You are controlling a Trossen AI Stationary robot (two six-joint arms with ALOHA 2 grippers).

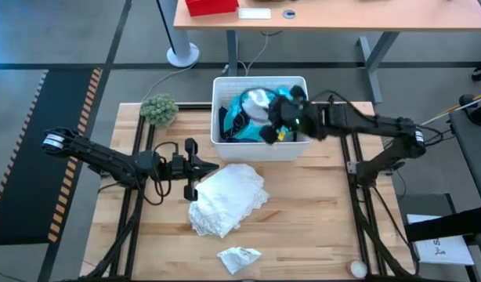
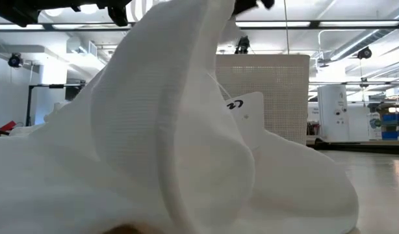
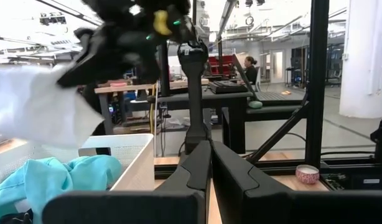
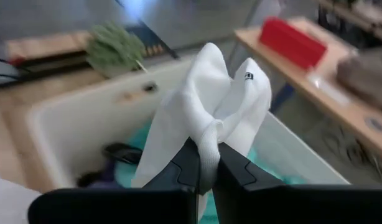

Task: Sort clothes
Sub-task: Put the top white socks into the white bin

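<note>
Right tool [image 4: 203, 163] pinches a soft white sock [image 4: 209, 112] (crumpled) above the bin [image 4: 60, 124].

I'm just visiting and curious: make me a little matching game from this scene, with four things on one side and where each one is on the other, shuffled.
Things:
1. small white sock
2. large white lacy garment
3. turquoise fabric garment
4. fuzzy green ball

Places:
A. at the table's far left corner, outside the bin
B. lying inside the white plastic bin
C. pinched in the right gripper above the bin
D. spread on the wooden table in front of the bin, beside the left gripper

Pairs: 1-C, 2-D, 3-B, 4-A
</note>
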